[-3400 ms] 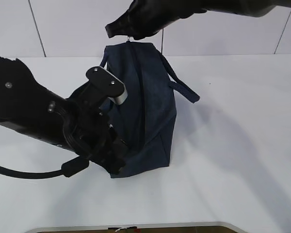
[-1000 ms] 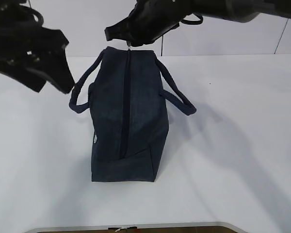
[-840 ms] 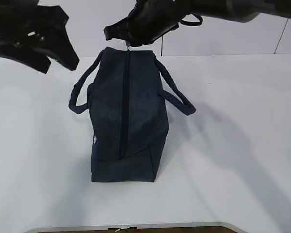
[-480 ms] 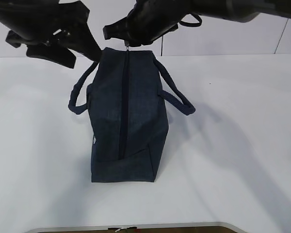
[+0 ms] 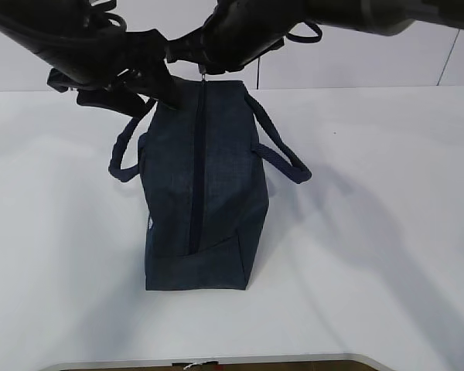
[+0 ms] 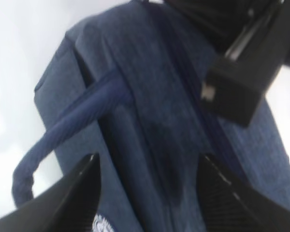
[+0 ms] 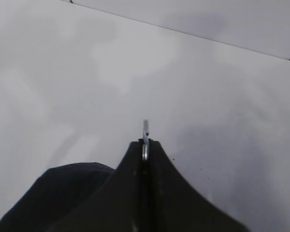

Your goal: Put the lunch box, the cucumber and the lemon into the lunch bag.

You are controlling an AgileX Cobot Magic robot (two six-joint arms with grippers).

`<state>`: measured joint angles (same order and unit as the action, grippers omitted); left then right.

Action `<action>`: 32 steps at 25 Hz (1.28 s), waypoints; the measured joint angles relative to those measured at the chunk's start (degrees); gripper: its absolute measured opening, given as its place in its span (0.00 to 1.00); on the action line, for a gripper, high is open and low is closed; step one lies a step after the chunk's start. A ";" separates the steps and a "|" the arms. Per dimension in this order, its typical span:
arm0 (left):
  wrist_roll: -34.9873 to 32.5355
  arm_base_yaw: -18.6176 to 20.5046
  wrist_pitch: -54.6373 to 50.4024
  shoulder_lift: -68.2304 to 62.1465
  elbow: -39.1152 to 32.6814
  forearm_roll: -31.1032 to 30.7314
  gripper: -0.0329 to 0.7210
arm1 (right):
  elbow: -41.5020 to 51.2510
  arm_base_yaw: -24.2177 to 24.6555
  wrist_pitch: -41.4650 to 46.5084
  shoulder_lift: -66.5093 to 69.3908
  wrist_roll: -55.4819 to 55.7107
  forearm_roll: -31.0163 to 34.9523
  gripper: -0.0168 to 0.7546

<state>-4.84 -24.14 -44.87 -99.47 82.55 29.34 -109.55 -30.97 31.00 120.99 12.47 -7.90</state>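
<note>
Two pincers crowd the top end of the lunch bag [image 5: 201, 178] in the exterior view. The bag stands upright on the white worktop [image 5: 371, 232], zipper [image 5: 196, 162] running down its front and apparently closed along the whole length. The right pincer [image 5: 205, 66] sits at the top tip of the zipper line with a small metal piece below it. The left pincer [image 5: 135, 81] hangs just beside the bag's top left corner, above the left handle [image 5: 124, 151]. No lunch box, cucumber or lemon shows anywhere here — probably inside already, though that cannot be confirmed.

Left wrist view: left pincer [image 6: 150, 193] fingers stand well apart with navy fabric and the left handle [image 6: 63, 130] between and ahead of them. The other arm's black body [image 6: 241, 63] fills the upper right, very near. Risk — the two arms colliding if either shifts sideways, or the left fingers snagging the handle loop rather than the bag wall.

Right wrist view: right pincer [image 7: 145, 145] fingers are pressed together on the thin metal ring pull [image 7: 145, 133], which pokes out edge-on above the tips. The grip looks narrow, so a pull off the zipper's line could slip the ring free. With nothing bracing the bag, any tug may drag the whole bag across the worktop instead.
</note>
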 joint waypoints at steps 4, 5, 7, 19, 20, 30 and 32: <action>-0.46 0.00 1.80 -0.70 0.00 1.14 0.64 | 0.00 0.00 0.00 0.00 0.10 0.10 0.03; -0.60 0.04 1.80 -1.00 0.00 1.49 0.64 | 0.00 0.00 0.00 0.00 0.10 0.10 0.03; -1.62 0.04 1.80 -1.98 0.00 2.66 0.62 | 0.00 0.00 0.00 0.00 0.10 0.10 0.03; -5.43 0.04 1.60 -3.65 0.00 5.53 0.22 | 0.00 0.02 0.00 0.00 0.10 0.10 0.03; -5.60 0.04 1.46 -3.65 0.00 5.53 0.17 | 0.00 0.02 0.00 0.00 0.10 0.10 0.03; -15.75 0.04 -1.13 -3.74 0.11 5.53 0.03 | 0.00 0.02 -0.21 0.00 0.10 0.10 0.03; -18.52 0.04 -1.82 -3.74 0.20 5.64 0.03 | 0.00 0.02 -0.33 0.04 0.10 -0.13 0.03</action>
<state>-23.36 -24.10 -46.69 -103.22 82.75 34.98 -109.55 -30.95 30.66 121.02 12.58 -8.03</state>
